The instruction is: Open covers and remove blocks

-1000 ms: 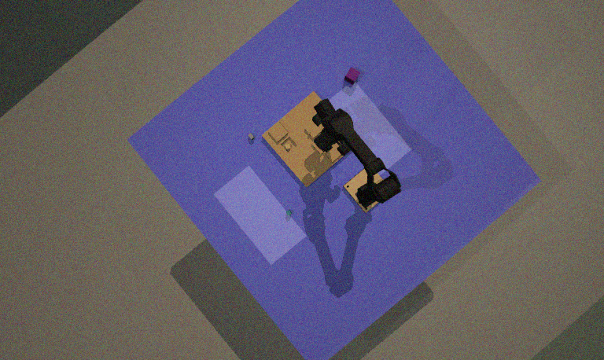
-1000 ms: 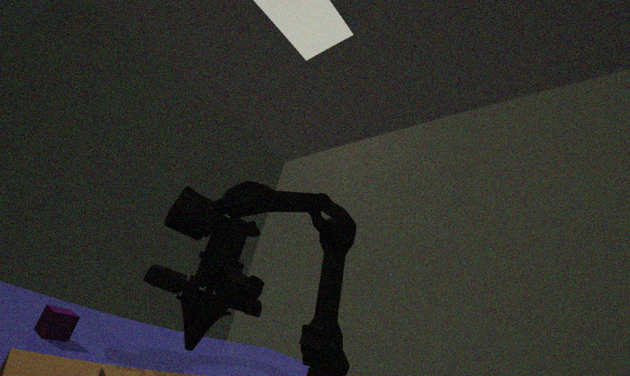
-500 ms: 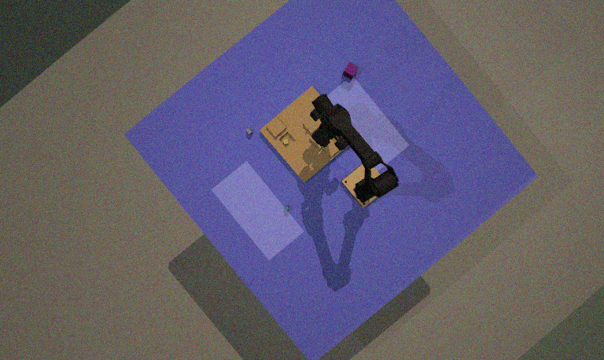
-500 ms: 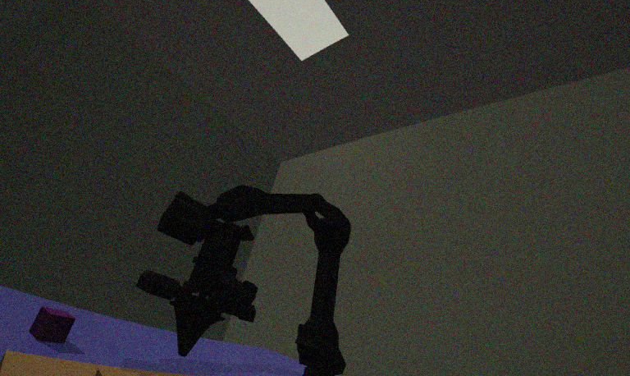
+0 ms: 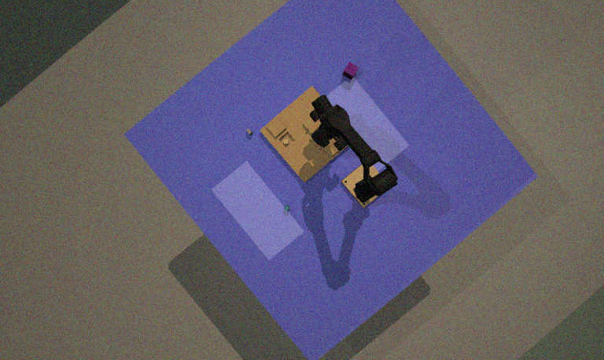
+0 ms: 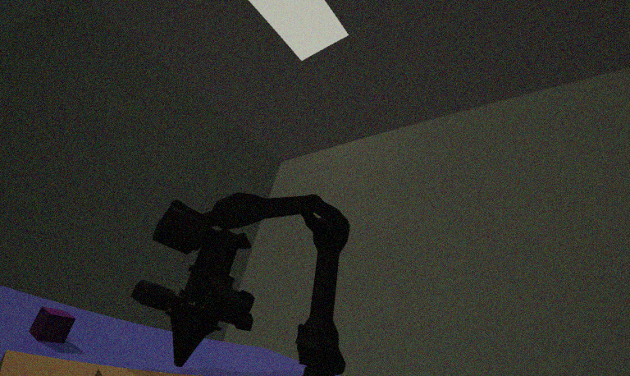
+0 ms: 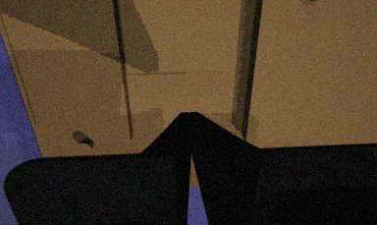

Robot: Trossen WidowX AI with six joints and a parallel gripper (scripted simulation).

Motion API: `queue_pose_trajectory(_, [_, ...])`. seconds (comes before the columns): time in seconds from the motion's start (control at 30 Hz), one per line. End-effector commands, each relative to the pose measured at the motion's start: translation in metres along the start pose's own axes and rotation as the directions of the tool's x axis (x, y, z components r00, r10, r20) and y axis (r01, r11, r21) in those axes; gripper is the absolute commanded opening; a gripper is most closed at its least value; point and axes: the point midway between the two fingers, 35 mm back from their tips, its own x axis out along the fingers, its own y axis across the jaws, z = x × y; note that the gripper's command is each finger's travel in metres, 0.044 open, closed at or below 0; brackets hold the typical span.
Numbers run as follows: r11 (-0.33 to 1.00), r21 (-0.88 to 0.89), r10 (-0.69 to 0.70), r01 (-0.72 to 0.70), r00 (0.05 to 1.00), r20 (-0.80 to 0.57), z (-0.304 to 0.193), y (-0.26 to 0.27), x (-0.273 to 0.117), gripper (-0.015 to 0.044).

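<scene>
The tan puzzle board (image 5: 293,112) (image 6: 41,364) lies under the arm. My gripper (image 6: 179,364) (image 7: 188,120) is shut and empty, pointing down over the board; its height above the surface is unclear. In the wrist view a flat cover (image 7: 314,73) with a dark knob at its top edge is on the right, and a small peg (image 7: 82,138) stands at lower left. A square cover (image 5: 276,128) lies near the board's left corner, beside a small pale piece (image 5: 285,140). A small grey block (image 5: 248,131) and a green block (image 5: 286,207) rest off the board. The arm hides the board's right part.
A magenta cube (image 5: 350,69) (image 6: 52,325) stands on the blue table (image 5: 200,129) beyond the board. The arm's tan base plate (image 5: 353,181) is close to the board's lower right side. Two pale rectangles show on the table, one on each side of the board.
</scene>
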Motion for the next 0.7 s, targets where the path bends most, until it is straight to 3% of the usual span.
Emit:
queue_pose_trajectory(0.0, [1.0,-0.005,0.003,-0.003,1.0,0.006,0.001,0.001,0.005,0.0])
queue_pose_trajectory(0.67, [1.0,-0.005,0.003,-0.003,1.0,0.006,0.002,0.002,0.025,0.0])
